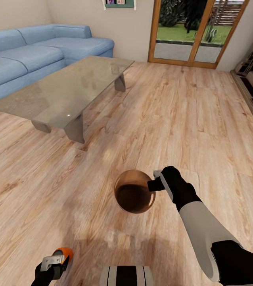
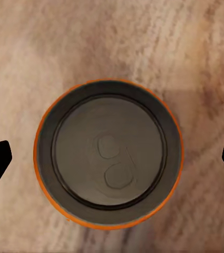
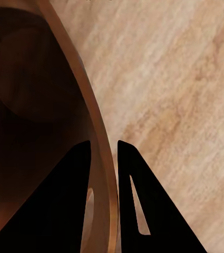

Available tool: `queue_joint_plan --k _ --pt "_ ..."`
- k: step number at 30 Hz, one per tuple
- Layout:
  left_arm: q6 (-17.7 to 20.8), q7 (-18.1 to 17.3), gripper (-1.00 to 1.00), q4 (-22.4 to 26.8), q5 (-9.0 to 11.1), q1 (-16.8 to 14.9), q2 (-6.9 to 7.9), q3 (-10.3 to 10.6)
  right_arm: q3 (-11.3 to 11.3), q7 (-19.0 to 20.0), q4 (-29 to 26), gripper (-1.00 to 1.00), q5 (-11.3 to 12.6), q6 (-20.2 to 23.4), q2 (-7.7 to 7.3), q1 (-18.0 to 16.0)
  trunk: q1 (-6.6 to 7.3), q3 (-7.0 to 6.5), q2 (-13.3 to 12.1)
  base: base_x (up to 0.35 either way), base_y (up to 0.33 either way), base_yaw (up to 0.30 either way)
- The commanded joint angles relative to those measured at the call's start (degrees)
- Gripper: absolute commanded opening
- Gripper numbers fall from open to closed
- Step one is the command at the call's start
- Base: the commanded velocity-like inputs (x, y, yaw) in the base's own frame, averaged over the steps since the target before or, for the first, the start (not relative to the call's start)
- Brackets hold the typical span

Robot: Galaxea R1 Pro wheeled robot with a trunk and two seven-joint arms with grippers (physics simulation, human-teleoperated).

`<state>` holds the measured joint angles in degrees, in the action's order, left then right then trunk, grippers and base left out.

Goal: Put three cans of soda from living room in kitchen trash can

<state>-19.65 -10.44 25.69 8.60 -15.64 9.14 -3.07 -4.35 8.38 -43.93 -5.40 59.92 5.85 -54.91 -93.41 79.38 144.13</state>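
Right now my right gripper (image 1: 157, 180) is clamped on the trash can (image 1: 134, 197) rim; its shiny wall looks slippery. Beside that can, my left gripper (image 2: 112, 158) straddles an orange soda can (image 2: 109, 153), spread apart; I'd pinch its light, dentable sides mid-height.

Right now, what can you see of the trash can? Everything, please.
The trash can is a round, tapered copper-brown bucket with shiny walls, held above the wood floor, its mouth tipped toward the head camera. Its inside looks dark and shows no cans. The right gripper pinches its rim, one finger inside the wall and one outside, as the right wrist view shows. A slot opening shows near the rim by the inner finger.
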Motion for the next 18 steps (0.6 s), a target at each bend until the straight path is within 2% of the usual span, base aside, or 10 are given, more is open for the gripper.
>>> queue_joint_plan --k 1,14,15,18 --pt "0.00 -0.01 1.00 0.13 0.05 0.00 0.00 0.00 0.00 0.23 -0.01 -1.00 1.70 0.08 0.03 -0.02 0.01 0.00 0.00 0.000 0.000 0.000" --pt "-0.15 0.00 1.00 0.62 0.09 0.08 -0.03 0.00 0.03 0.23 -0.01 -1.00 1.44 0.08 -0.04 -0.02 0.01 0.00 0.00 0.000 0.000 0.000" --pt "-0.17 0.03 -1.00 0.64 0.06 0.08 -0.05 0.02 0.03 0.23 -0.01 -1.00 1.44 0.08 -0.04 -0.02 0.01 0.00 0.00 0.000 0.000 0.000" --pt "-0.20 0.04 -1.00 0.52 -0.01 0.09 -0.06 0.09 0.01 0.23 -0.01 -1.00 1.44 0.08 0.00 -0.02 0.01 0.00 0.00 0.000 0.000 0.000"
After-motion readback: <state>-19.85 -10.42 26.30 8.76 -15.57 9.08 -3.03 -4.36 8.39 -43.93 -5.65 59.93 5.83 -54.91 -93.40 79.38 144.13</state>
